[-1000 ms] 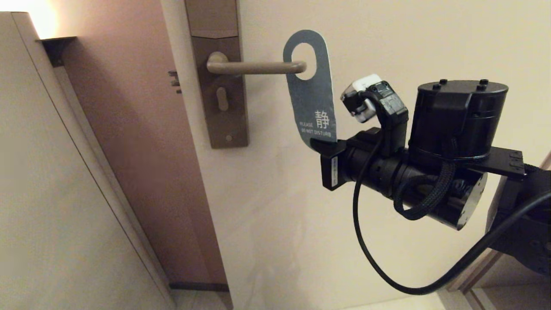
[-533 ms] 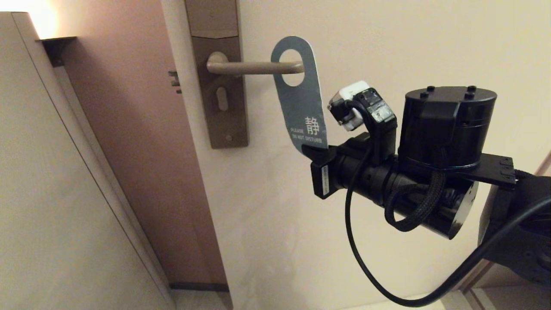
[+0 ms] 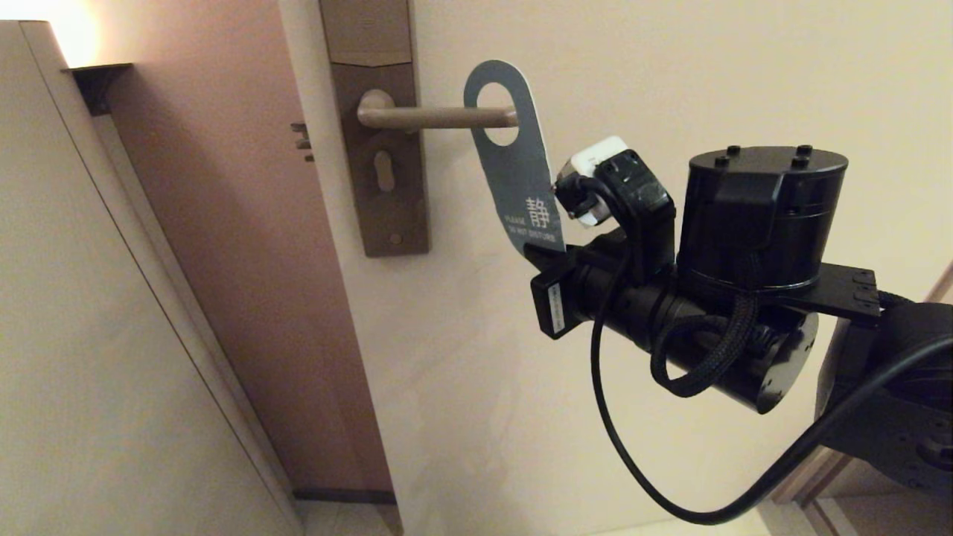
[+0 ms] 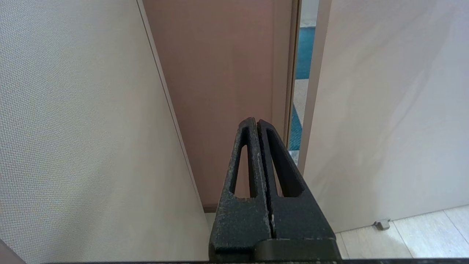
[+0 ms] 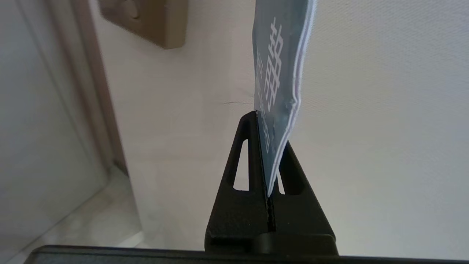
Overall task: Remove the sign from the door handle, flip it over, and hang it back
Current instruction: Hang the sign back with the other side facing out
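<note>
The sign (image 3: 517,182) shows its blue "PLEASE DO NOT DISTURB" side, tilted, with its oval hole at the top. The door handle (image 3: 424,117) is a beige lever on a brown lock plate (image 3: 380,193). Its rounded end shows inside the hole, and I cannot tell whether it pokes through. My right gripper (image 3: 542,257) is shut on the sign's lower end, below and right of the handle. In the right wrist view the sign (image 5: 280,66) stands pinched between the fingers of that gripper (image 5: 270,136). My left gripper (image 4: 255,123) is shut on nothing, low by the door's edge.
The cream door (image 3: 707,74) fills the background behind the right arm. A brown jamb (image 3: 246,260) and a pale wall (image 3: 89,372) stand to the left. A latch (image 3: 301,141) sticks out of the door's edge. A small doorstop (image 4: 381,224) sits on the tiled floor.
My right gripper has carried the sign left towards the lock plate. The lever's end, first at the hole's left rim, now spans the hole.
</note>
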Controlling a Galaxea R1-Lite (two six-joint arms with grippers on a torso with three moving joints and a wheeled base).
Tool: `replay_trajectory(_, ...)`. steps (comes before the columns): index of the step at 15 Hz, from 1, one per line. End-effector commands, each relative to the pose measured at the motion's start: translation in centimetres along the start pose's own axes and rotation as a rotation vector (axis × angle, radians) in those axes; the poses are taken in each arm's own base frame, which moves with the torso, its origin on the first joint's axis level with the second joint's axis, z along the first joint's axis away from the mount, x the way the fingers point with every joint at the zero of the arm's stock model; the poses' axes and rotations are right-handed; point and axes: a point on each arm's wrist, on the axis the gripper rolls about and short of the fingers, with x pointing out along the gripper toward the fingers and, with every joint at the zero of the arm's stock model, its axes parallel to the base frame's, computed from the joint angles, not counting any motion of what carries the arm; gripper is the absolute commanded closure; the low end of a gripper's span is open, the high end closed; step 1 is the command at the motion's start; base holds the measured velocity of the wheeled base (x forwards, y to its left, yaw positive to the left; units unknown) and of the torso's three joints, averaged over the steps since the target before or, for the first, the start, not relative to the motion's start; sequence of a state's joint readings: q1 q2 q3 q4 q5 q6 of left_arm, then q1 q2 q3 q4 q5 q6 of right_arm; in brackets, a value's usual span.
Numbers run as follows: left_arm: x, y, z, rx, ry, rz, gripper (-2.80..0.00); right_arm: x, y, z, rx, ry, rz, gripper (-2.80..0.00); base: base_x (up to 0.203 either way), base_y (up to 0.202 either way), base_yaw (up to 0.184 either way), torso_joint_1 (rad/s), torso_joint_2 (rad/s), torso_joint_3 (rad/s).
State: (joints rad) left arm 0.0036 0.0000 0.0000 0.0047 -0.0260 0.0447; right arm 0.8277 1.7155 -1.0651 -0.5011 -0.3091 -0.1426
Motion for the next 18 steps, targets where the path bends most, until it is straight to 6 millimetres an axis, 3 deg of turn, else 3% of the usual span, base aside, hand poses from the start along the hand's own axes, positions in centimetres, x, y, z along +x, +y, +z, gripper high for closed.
replay_trajectory(1,0.0,0.0,0.0,0.000,0.001,0.001,0.00,-0.1,0.2,0.1,-0.003,-0.002,-0.013,0.00,0.000,0.000,0.000,0.000,0.00,0.000)
replay_trajectory(6,0.0,0.0,0.0,0.000,0.000,0.000,0.00,-0.1,1.0,0.1,-0.009,0.009,-0.076,0.00,0.000,0.000,0.000,0.000,0.00,0.000)
replay_trajectory(18,0.0,0.0,0.0,0.000,0.001,0.001,0.00,0.5,3.2,-1.0,-0.029,0.041,-0.023,0.00,0.000,0.000,0.000,0.000,0.00,0.000)
